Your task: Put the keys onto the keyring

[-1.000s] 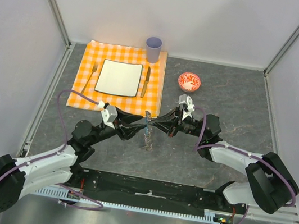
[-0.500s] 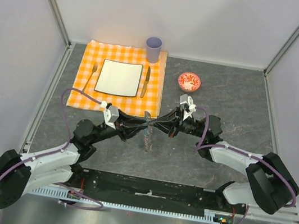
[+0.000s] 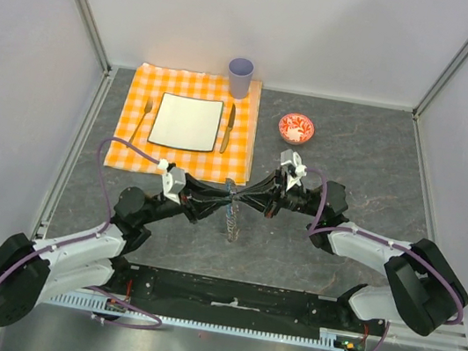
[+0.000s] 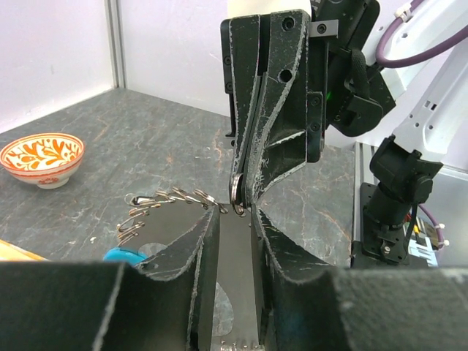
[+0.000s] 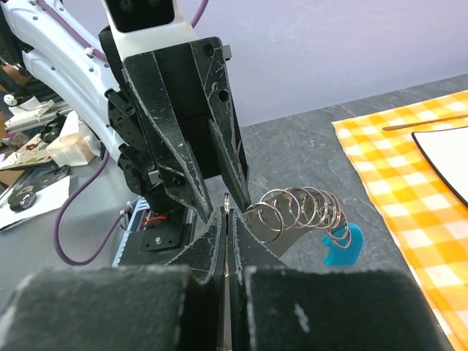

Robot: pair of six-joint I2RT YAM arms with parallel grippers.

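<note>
I count one keyring (image 5: 298,208): a run of roughly ten thin wire loops strung side by side, with a single bright blue plastic piece (image 5: 344,246) hanging at its outer end. It is held up off the table (image 3: 360,164) about midway between the left and right edges, nearer the near edge than the far one. I cannot pick out a key among the loops.

The right gripper (image 4: 243,191) is clenched, its two fingers pressed flat together with one small loop at the end of the keyring pinched at their tips. The left gripper (image 5: 224,201) faces it tip to tip. Its jaws stand apart, and the loops string off from just beside one of its fingertips. I cannot tell whether they rest on that finger.

Just beyond the grippers, one orange checked cloth (image 3: 130,155) covers the table toward the far left corner, its near right corner being the closest thing to the fingers. On it lie one white square plate (image 3: 186,122), one fork (image 3: 141,122) to its left and one knife (image 3: 228,128) to its right. One lilac cup (image 3: 240,77) stands at the cloth's far right corner. One small red patterned bowl (image 3: 297,128) sits apart on bare table, right of the cloth.
</note>
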